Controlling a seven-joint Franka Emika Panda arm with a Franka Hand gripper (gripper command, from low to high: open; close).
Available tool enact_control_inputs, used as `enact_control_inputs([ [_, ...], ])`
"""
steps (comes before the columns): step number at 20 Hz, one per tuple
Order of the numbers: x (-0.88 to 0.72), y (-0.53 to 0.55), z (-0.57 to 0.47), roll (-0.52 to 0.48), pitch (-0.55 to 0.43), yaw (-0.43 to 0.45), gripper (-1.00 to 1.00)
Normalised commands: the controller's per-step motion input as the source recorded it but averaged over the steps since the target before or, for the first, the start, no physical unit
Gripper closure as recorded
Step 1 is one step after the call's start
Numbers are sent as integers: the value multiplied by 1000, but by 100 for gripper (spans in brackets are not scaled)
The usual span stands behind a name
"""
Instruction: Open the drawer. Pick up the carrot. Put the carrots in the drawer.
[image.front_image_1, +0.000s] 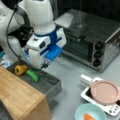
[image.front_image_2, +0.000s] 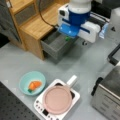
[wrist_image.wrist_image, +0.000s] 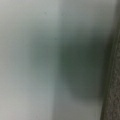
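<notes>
One drawer (image.front_image_1: 47, 83) (image.front_image_2: 56, 45), pulled open from wooden cabinet (image.front_image_1: 20, 100) (image.front_image_2: 37, 25); holds yellow item (image.front_image_1: 20, 69) & green veg (image.front_image_1: 33, 75). Carrot (image.front_image_1: 88, 117) (image.front_image_2: 34, 85) sits in blue bowl (image.front_image_1: 93, 108) (image.front_image_2: 25, 81) on tabletop (image.front_image_1: 70, 72), well apart from drawer. Gripper (image.front_image_1: 45, 65) (image.front_image_2: 68, 37) hangs over drawer's open end in both front views; jaws open and holding nothing.

The white arm (image.front_image_1: 37, 15) comes down from a front view's top, its blue-banded wrist (image.front_image_1: 48, 37) tilted, the gripper (image.front_image_1: 45, 65) low at its end. In a front view the same arm (image.front_image_2: 78, 10) enters from the top, wrist body (image.front_image_2: 75, 26) hiding the fingers. The wrist view shows no fingers at all.
</notes>
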Motion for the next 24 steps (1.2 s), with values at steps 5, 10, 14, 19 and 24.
enact_control_inputs([
  [5,599,92,193,24,188,-145,-100],
  [10,567,33,258,52,217,-122,-100],
  [14,579,9,231,54,247,-125,-100],
  [19,619,-30,182,33,274,-129,-100],
  [24,556,-85,122,36,287,-128,-100],
])
